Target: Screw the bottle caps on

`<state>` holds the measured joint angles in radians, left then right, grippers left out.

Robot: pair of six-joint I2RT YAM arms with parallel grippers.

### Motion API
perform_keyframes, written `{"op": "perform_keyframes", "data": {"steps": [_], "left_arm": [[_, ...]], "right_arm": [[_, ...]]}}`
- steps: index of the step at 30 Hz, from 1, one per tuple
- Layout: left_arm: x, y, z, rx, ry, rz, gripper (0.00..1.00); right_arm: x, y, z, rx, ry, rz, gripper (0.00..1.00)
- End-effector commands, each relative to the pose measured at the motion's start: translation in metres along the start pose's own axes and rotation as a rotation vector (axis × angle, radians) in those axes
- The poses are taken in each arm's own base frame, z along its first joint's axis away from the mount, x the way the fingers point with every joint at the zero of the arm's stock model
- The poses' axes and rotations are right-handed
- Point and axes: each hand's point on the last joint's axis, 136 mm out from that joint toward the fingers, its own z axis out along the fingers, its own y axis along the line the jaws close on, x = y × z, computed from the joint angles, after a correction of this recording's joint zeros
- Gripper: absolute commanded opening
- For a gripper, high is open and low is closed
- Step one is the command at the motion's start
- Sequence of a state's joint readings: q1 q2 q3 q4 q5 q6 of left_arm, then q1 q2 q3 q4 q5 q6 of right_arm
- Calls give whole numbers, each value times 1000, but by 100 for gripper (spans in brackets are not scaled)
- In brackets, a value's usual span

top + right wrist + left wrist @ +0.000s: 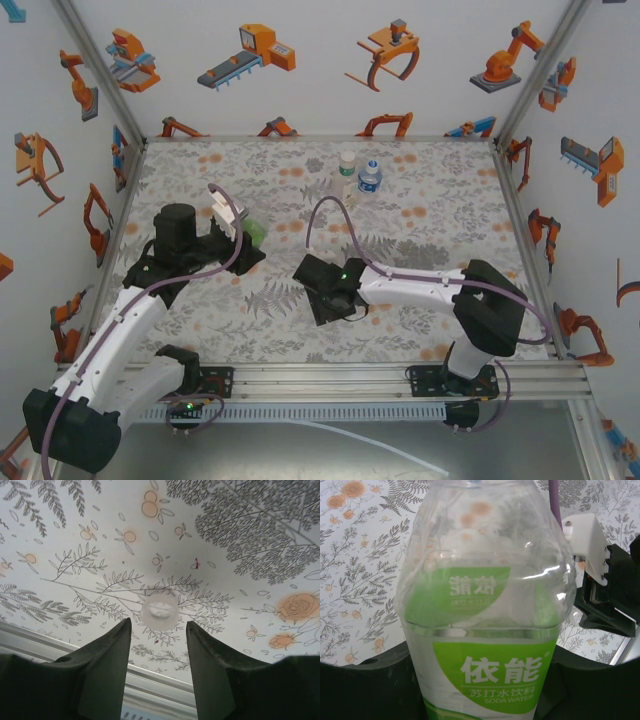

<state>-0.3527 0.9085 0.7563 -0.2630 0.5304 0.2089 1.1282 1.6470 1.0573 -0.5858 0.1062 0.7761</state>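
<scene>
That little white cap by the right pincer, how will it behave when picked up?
The cap looks small and round, so it may slip sideways when pinched. Translucent plastic, probably very light, so a nudge likely slides it.

I am counting three bottles: one green-labelled bottle (485, 645) close up in the left wrist view, then one greenish bottle (346, 172) and one blue-labelled bottle (370, 180) on the surface (450, 210). I am seeing one loose whitish cap (160, 612). I am working with two arms, one left arm (120, 330) and one right arm (420, 285).
</scene>
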Motion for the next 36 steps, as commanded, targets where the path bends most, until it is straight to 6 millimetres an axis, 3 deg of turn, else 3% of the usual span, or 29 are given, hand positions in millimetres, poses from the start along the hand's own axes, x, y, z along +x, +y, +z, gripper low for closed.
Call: {"op": "perform_keyframes", "data": {"steps": [1, 17, 36], "left_arm": [[-9, 0, -4, -3, -14, 27, 0], [-8, 1, -3, -4, -8, 26, 0], [-8, 1, -2, -2, -6, 23, 2]], "right_arm": [[-2, 1, -4, 19, -17, 25, 47], [5, 9, 11, 11, 21, 15, 41], [3, 14, 13, 10, 26, 10, 42]]}}
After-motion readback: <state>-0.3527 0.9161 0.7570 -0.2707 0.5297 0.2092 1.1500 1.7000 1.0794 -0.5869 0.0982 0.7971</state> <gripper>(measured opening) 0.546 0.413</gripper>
